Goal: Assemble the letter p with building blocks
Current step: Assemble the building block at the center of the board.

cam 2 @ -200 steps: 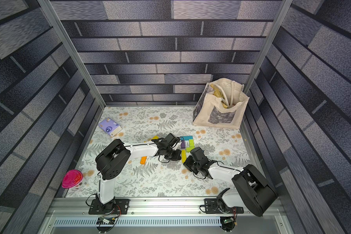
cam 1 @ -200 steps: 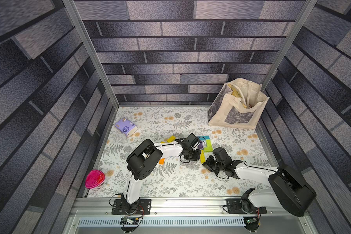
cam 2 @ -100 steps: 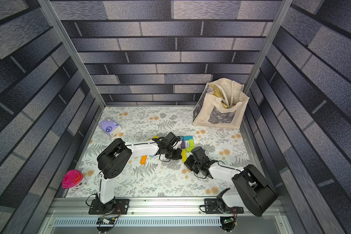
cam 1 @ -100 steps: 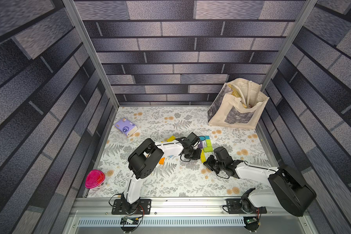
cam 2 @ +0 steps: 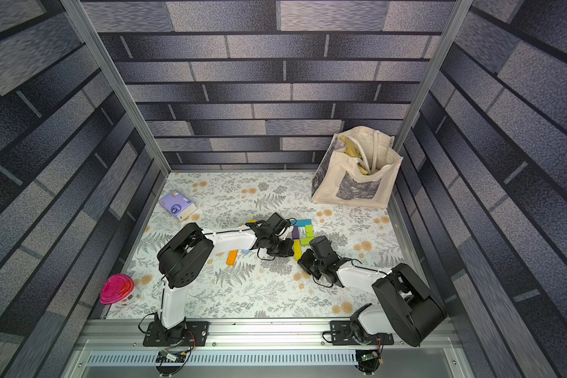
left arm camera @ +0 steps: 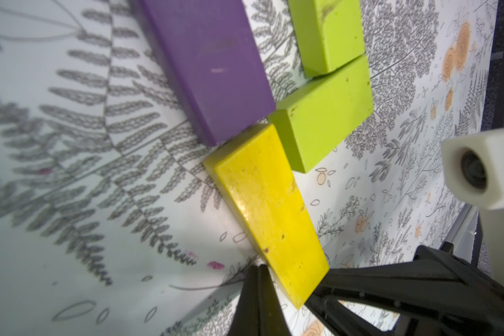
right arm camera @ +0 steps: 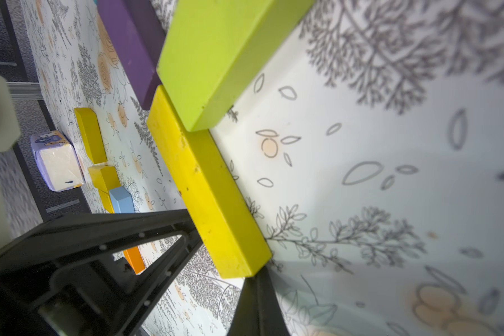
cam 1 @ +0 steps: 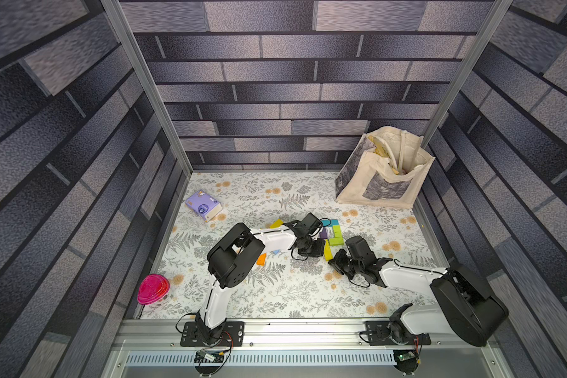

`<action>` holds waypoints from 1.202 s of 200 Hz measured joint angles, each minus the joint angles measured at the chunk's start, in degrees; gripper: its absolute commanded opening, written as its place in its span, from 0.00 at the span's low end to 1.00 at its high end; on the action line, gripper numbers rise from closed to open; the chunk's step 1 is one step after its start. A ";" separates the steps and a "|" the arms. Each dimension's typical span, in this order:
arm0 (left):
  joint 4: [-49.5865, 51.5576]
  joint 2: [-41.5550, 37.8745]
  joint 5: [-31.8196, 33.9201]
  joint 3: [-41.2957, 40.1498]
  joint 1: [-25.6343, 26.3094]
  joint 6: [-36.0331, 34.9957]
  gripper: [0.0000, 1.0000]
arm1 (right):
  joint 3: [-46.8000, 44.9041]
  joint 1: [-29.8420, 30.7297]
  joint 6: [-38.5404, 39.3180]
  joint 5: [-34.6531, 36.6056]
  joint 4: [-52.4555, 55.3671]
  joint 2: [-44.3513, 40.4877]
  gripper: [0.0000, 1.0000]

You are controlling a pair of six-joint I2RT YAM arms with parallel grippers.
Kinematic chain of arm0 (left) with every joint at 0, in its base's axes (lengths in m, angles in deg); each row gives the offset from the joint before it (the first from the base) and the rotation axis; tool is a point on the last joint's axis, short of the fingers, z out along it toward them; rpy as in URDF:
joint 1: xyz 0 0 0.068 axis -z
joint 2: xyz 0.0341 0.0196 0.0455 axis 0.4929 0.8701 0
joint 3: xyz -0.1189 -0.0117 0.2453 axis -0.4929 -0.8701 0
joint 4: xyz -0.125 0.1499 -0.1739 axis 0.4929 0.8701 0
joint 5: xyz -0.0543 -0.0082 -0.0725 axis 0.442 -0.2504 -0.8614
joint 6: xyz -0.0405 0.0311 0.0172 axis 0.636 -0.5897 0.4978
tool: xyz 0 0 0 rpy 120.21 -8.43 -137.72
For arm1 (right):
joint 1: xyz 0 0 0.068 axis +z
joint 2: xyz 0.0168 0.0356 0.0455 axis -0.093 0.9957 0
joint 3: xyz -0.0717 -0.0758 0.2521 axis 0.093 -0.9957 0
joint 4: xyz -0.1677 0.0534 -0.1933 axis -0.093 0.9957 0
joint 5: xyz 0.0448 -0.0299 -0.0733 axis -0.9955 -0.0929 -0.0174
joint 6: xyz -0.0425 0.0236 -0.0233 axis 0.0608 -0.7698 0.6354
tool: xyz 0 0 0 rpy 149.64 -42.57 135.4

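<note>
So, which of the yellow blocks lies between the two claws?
The long yellow block, joined to the purple block and a green block. The other yellow blocks lie apart, near the left arm.

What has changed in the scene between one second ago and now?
The long yellow block moved slightly back, towards the purple block. The left gripper and the right gripper stay beside the long yellow block, which now lies against the purple block and a lime green block.

Over the last second the right gripper (right arm camera: 258, 280) crept slightly back with the near end of the long yellow block (left arm camera: 268, 209), while the left gripper (left arm camera: 258, 275) shifted only a touch beside that end.
</note>
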 measured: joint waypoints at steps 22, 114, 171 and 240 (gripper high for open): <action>0.04 0.31 0.02 0.48 -0.13 0.24 0.00 | -0.02 0.00 0.00 0.00 0.00 0.00 0.00; -0.04 0.90 0.04 1.22 -0.42 1.09 0.00 | -0.02 0.00 0.00 -0.07 -0.31 0.22 0.00; -1.11 0.90 0.31 0.94 -2.21 2.80 0.00 | -1.20 -0.11 0.04 0.11 1.07 -2.16 0.00; -0.46 1.18 0.50 1.62 -2.56 3.65 0.00 | -2.21 -5.99 4.17 0.87 12.66 -9.92 0.00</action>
